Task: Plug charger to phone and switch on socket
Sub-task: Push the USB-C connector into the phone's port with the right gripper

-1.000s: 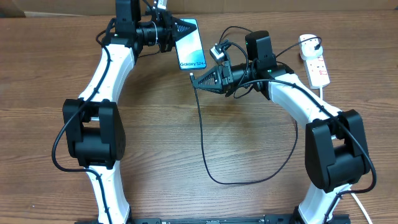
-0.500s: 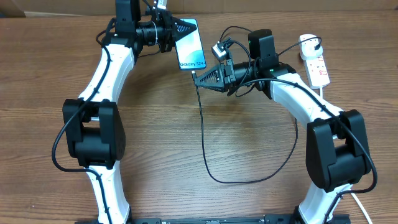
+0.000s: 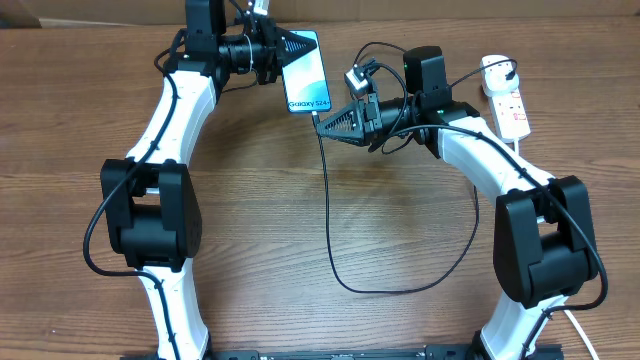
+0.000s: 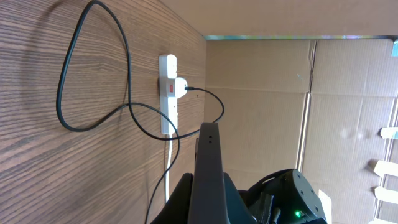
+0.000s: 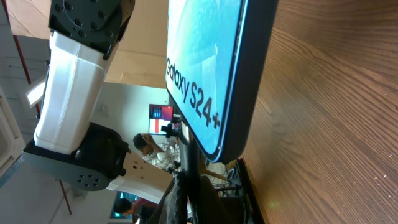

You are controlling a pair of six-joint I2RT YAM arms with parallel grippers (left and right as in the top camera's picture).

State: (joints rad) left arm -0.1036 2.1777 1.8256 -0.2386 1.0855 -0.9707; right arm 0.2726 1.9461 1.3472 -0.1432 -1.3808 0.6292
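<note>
My left gripper (image 3: 291, 47) is shut on the phone (image 3: 307, 72) and holds it off the table at the back, its light blue "Galaxy S24+" screen facing up. The left wrist view shows the phone (image 4: 208, 165) edge-on between the fingers. My right gripper (image 3: 320, 116) is shut on the charger (image 3: 325, 200) at its plug tip, just below the phone's lower edge. In the right wrist view the tip (image 5: 189, 158) sits right under the phone (image 5: 211, 68); whether they touch I cannot tell. The white socket (image 3: 509, 100) lies at the far right.
The charger cable loops across the wooden table toward the front (image 3: 390, 290) and back up to a plug (image 3: 495, 68) seated in the socket (image 4: 168, 93). A thick white cord (image 4: 168, 168) leaves the socket. Cardboard walls (image 4: 267, 112) stand behind the table.
My right gripper has crept a little toward the back and right with the charger tip, closer to the phone's lower edge. The left arm and the phone have stayed put.
</note>
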